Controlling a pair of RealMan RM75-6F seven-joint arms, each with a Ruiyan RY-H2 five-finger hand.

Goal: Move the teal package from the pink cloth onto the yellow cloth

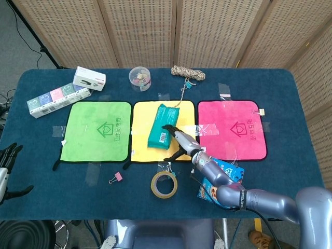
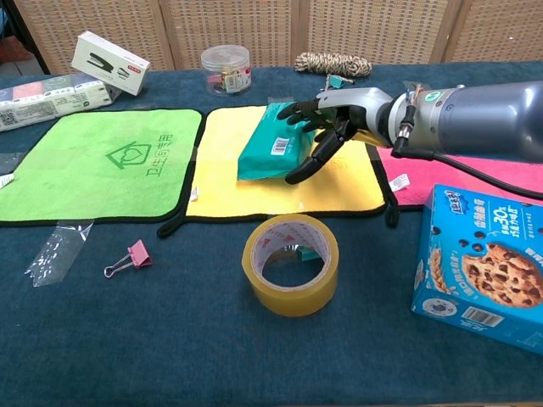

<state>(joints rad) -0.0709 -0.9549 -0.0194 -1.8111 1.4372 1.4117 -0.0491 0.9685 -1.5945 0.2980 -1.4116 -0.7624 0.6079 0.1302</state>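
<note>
Chest view showed the teal package (image 2: 273, 154) lying slanted on the yellow cloth (image 2: 222, 188), clear of the pink cloth (image 2: 509, 180). Right hand (image 2: 325, 125) rested against the package's right edge, fingers spread, gripping nothing. Left hand (image 1: 6, 158) hung open over the table's front left part.

Tape roll (image 2: 290, 264) just before yellow cloth (image 2: 221, 182)
</note>
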